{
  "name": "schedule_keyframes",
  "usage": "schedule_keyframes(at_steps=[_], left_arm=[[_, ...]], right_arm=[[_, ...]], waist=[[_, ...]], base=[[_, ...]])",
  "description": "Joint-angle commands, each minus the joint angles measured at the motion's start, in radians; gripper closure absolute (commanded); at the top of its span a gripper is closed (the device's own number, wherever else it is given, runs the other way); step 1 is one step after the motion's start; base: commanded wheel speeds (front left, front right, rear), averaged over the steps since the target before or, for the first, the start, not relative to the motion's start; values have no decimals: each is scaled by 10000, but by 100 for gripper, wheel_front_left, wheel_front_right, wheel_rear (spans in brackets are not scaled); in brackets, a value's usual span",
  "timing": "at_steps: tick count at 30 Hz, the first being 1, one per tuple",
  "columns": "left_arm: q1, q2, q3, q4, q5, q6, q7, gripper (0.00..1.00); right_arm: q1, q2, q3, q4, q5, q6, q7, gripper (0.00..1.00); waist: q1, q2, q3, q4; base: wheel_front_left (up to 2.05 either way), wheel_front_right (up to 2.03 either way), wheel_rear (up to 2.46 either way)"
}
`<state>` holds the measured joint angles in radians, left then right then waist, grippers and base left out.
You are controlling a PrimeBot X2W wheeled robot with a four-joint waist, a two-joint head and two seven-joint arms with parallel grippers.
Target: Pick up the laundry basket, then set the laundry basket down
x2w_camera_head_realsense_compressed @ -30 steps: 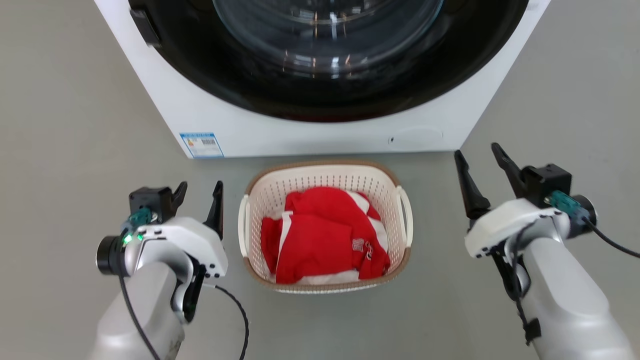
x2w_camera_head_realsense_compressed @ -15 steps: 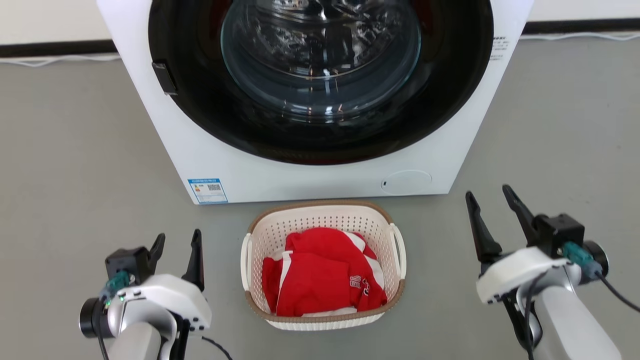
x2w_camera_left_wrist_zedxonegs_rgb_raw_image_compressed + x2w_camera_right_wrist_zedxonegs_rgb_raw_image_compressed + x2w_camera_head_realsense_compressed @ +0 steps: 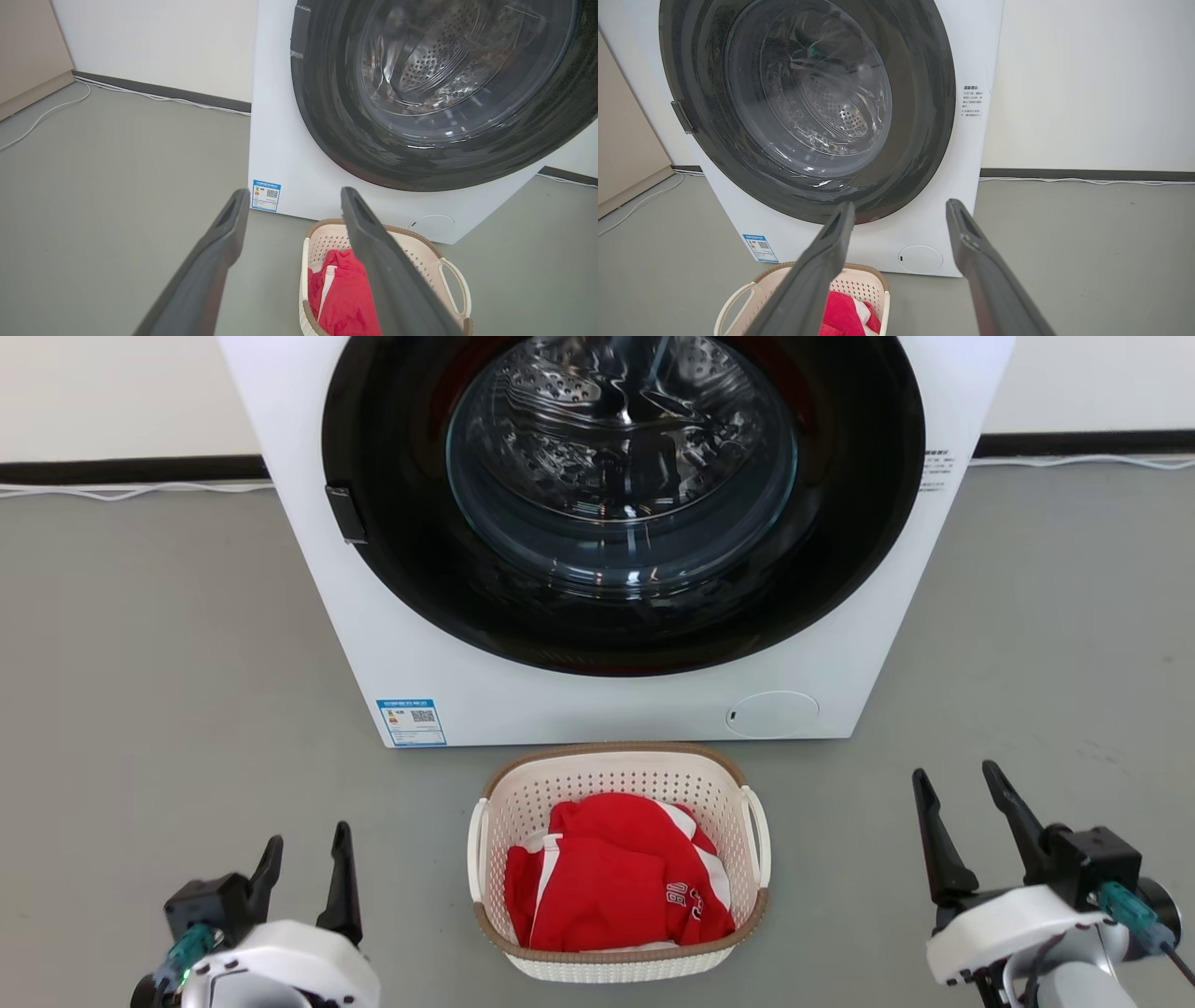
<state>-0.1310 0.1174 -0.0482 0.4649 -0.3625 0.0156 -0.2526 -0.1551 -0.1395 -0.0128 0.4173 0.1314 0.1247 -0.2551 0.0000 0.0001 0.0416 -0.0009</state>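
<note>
The laundry basket (image 3: 616, 775) stands on the grey floor just in front of the washing machine, cream with a brown rim and a white handle on each side, holding red and white clothing (image 3: 616, 882). The basket (image 3: 423, 254) lies at the lower right of the left wrist view and, as the basket (image 3: 859, 284), at the lower left of the right wrist view. My left gripper (image 3: 306, 859) is open at the lower left, well apart from the basket. At the lower right my right gripper (image 3: 960, 786) is open too, with nothing between its fingers.
The white washing machine (image 3: 411, 653) with its big dark round door (image 3: 621, 495) rises directly behind the basket. A dark baseboard and a white cable (image 3: 131, 490) run along the back wall. Grey floor spreads to both sides of the basket.
The head camera has tilted up and drawn back, so basket and machine sit lower and smaller in the picture. Both grippers show lower and farther from the basket, still open.
</note>
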Motion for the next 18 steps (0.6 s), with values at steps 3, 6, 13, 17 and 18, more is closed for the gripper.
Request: schedule_keyframes(at_steps=[3,6,13,17,18], left_arm=[[122,41,555,-477,223,-173,-91,0],[278,-25,679,-558,393,-257,-91,0],[444,-145,857,-550,648,-396,-91,0],[462,-193,974,-480,763,-491,-91,0],[454,-203,995,-463,797,-515,-91,0]], right_arm=[[216,18,-5,-500,-201,60,-67,0],[424,91,-144,-635,-237,60,-67,0],[671,223,-282,-683,-281,60,-67,0],[701,286,-301,-644,-308,60,-67,0],[702,298,-313,-637,-315,60,-67,0]], waist=[[0,-1,-109,48],[0,-1,-191,68],[0,-1,-333,78],[0,-1,-377,67],[0,-1,-388,64]], base=[[0,0,0],[0,0,0],[0,0,0],[0,0,0],[0,0,0]])
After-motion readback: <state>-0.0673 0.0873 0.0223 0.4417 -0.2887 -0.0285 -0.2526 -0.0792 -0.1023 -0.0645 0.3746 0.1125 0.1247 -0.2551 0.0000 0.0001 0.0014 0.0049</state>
